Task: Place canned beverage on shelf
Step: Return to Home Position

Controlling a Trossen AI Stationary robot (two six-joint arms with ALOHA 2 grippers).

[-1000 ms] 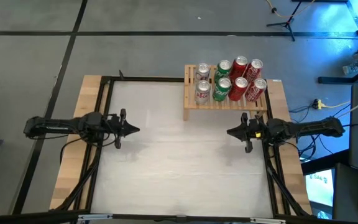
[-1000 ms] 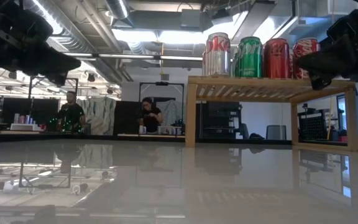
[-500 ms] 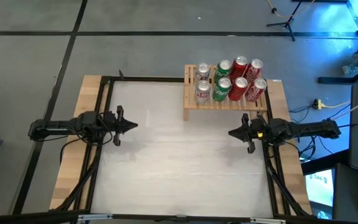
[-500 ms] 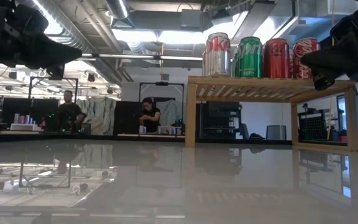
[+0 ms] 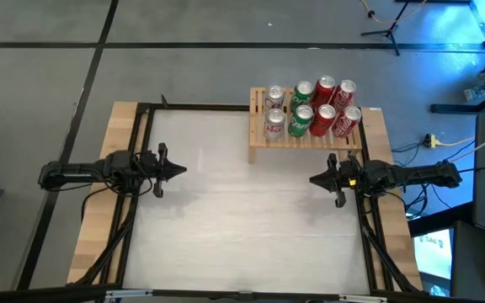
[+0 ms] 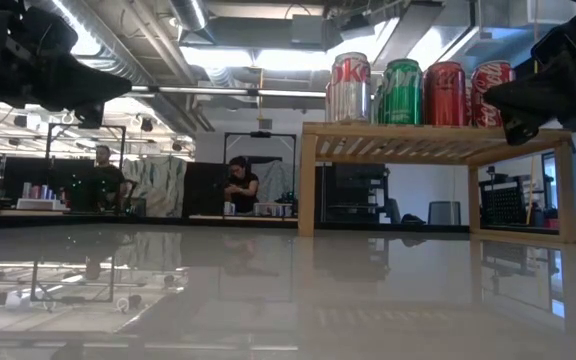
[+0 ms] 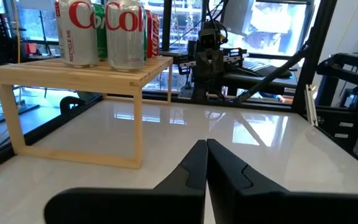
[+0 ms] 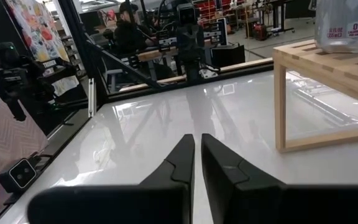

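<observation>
Load: eight cans (image 5: 302, 120) upright on shelf (image 5: 343, 142) | left gripper (image 5: 182, 171), right gripper (image 5: 313, 179): fingers pressed together, empty | Risk: shelf could be clipped by right gripper (the nearer one) if swung wide, cans toppled.

Beyond the glossy white table (image 5: 242, 210), a person (image 6: 240, 186) in dark clothing stands far off
</observation>
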